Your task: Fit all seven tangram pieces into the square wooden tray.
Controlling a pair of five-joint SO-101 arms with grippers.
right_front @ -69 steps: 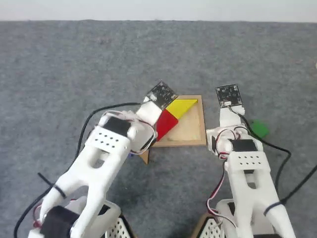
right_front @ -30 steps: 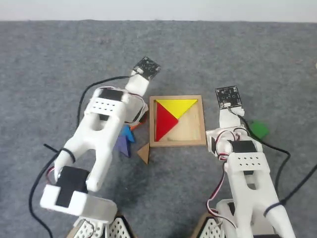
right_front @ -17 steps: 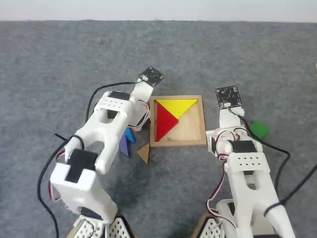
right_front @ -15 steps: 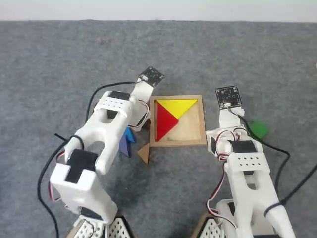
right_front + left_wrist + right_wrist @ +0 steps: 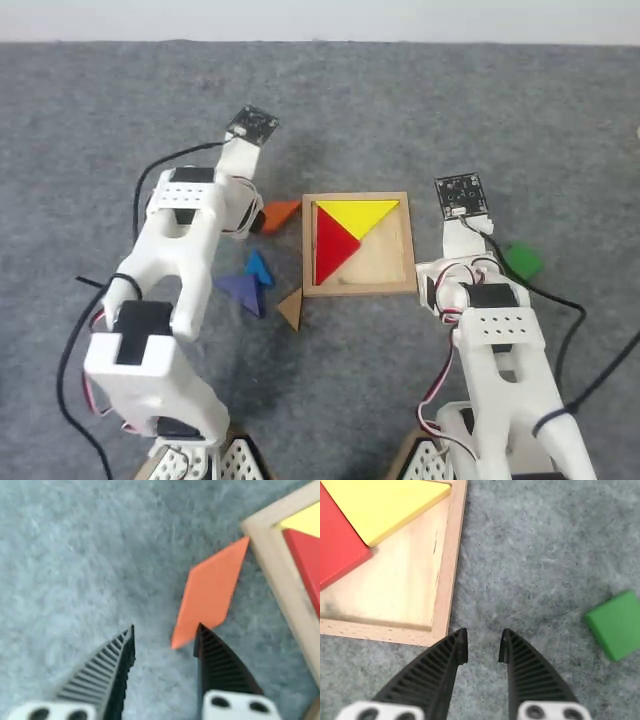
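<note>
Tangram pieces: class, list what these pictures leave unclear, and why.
Orange piece: high view, one end hidden under the left arm.
Blue piece and dark blue piece: high view, too small to tell whether they touch.
Green square: right wrist view, cut off by the frame edge.
Tray: left wrist view, mostly cut off by the edge.

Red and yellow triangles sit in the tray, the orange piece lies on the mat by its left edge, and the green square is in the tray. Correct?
No: the green square lies on the mat outside the tray, off its right edge, as the right wrist view shows. The rest is right.
</note>
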